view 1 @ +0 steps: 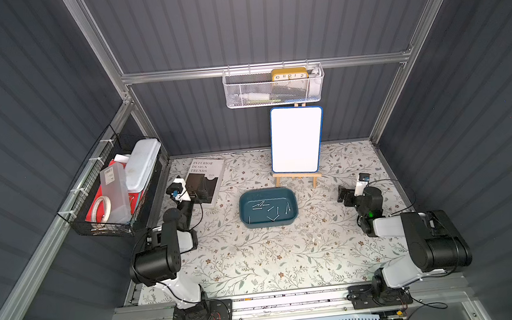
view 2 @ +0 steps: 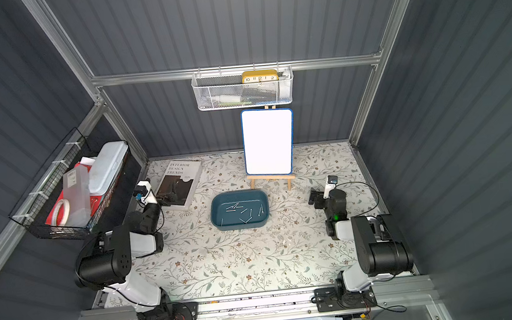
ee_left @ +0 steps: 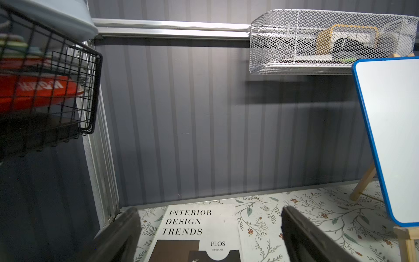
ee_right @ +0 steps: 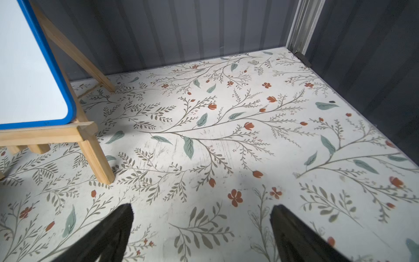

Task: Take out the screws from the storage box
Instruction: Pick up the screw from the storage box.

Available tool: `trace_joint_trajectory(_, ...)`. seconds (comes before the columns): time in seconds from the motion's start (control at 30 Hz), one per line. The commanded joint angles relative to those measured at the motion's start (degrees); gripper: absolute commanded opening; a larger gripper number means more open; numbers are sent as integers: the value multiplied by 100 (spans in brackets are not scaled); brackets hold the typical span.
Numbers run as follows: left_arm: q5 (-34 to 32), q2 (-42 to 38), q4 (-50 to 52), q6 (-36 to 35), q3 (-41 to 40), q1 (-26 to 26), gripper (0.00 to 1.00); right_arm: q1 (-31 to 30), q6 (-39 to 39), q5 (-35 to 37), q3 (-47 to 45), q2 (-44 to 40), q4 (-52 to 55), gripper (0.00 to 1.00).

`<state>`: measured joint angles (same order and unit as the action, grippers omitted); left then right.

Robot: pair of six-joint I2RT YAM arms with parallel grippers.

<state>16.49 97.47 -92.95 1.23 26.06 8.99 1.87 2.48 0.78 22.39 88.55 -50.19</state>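
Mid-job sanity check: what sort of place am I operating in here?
Probably a staged robot test booth dressed as a home-office corner, not a real room: dark panels in an aluminium frame, a floral-papered tabletop, and props like a design book and a blank whiteboard.

Floral-patterned table [view 1: 271, 253] with storage box [view 1: 269, 224], book [view 1: 205, 177] and wooden easel [view 1: 296, 176]

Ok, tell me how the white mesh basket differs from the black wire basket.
The white mesh basket is fine mesh; the black wire basket is an open grid. The white one hangs on the back wall; the black one on the left wall. White holds a yellow clock; black holds a tape roll. Both hang from rails.
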Motion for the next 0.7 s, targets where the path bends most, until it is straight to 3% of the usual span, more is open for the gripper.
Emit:
trace_joint_trajectory(0.0, 45, -31, -466, -97, -54, 32, 99, -25, -33, -39, 2, 48, -199, 99)
trace_joint_trajectory(0.67, 81, -146, -312, -129, -31, 23, 99, -25, -39, -43, -65, 27, -371, 99)
